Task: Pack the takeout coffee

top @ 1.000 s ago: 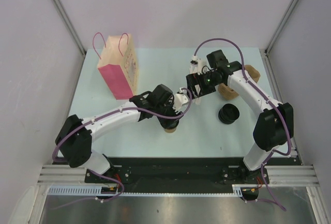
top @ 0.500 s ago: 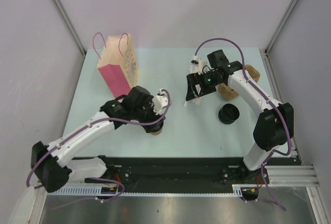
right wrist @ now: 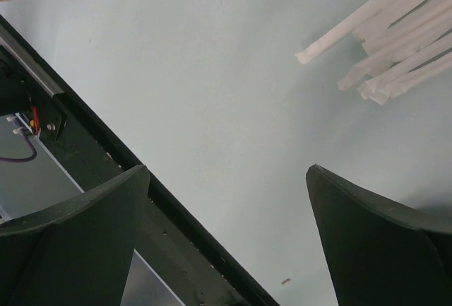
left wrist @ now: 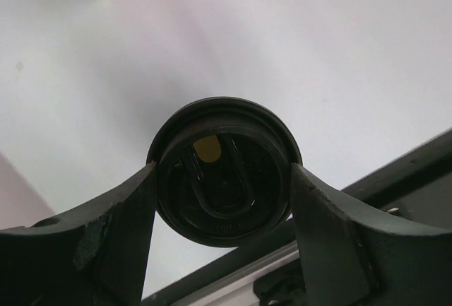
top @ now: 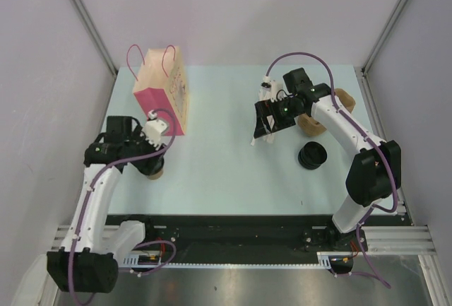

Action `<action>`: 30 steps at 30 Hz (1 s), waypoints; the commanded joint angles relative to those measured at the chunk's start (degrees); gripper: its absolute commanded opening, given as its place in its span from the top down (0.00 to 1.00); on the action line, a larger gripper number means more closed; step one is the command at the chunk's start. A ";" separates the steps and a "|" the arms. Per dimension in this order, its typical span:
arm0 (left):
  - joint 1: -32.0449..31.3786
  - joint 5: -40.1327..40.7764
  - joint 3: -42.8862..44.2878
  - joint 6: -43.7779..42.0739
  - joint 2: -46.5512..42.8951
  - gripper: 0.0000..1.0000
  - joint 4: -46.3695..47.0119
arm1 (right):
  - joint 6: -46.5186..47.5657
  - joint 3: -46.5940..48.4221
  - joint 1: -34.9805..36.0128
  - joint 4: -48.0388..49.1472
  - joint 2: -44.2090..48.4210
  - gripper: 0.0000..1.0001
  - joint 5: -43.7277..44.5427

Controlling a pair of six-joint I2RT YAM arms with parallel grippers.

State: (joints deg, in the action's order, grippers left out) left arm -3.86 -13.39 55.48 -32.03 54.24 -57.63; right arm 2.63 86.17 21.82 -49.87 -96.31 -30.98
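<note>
coffee [top: 155, 172] is lidded and in the left gripper [left wrist: 223, 173]: jaws clamp the cup from both sides just under the black lid [left wrist: 224, 143], seen straight down in the wrist view. it sits at the left side of the table [top: 212, 186], just in front of the pink bag [top: 162, 94] and not inside it. cannot tell whether the cup base touches the table or hangs just above it. the bag stands upright with its handles up; how wide its mouth gapes is not readable from above. judged progress: lidding and pickup are done and most of the carry to the bag too. next is carrying the cup on to the table left of the bag, setting it down there and letting go. the bag looks light, so a clip on the rim could tip it. the right gripper [right wrist: 227, 170] is spread wide and holds nothing, hovering over bare table near the straws [right wrist: 395, 37], with the loose lids [top: 311, 155] and spare cups [top: 344, 97] off to its side. versus a second earlier: the left arm was at mid-table with the cup close to the right gripper, and it has since swung the cup across to the bag with the grip unchanged. the right arm has barely moved and its jaws are as wide as before.
</note>
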 commanded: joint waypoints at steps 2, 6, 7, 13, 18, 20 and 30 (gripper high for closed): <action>16.93 -4.98 1.29 -9.54 5.85 0.45 3.28 | 0.35 1.37 -0.20 -0.58 1.48 0.00 -0.48; 25.90 -7.61 7.94 -8.32 15.70 0.46 8.14 | 0.53 1.37 -0.20 -0.67 1.30 0.00 -0.13; 28.44 -7.88 9.37 -6.83 18.25 0.46 9.27 | 0.53 1.37 -0.29 -0.67 1.22 0.00 -0.13; 30.58 -9.11 14.65 -1.56 28.72 0.45 17.54 | 0.71 1.28 -0.29 -0.85 0.87 0.00 0.40; 30.58 -9.55 15.71 2.58 34.00 0.45 23.08 | 0.79 1.46 -0.38 -0.85 0.42 0.00 0.66; 30.49 -9.55 15.44 3.73 35.41 0.44 25.89 | 0.79 1.46 -0.20 -0.85 0.25 0.00 0.57; 30.31 -9.29 12.54 5.22 36.90 0.25 29.06 | 0.88 1.89 -0.29 -1.02 -0.45 0.00 -0.13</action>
State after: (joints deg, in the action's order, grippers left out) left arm 26.50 -21.26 68.77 -28.21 91.74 -31.29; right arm 2.85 86.17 21.82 -50.70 -96.44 -30.87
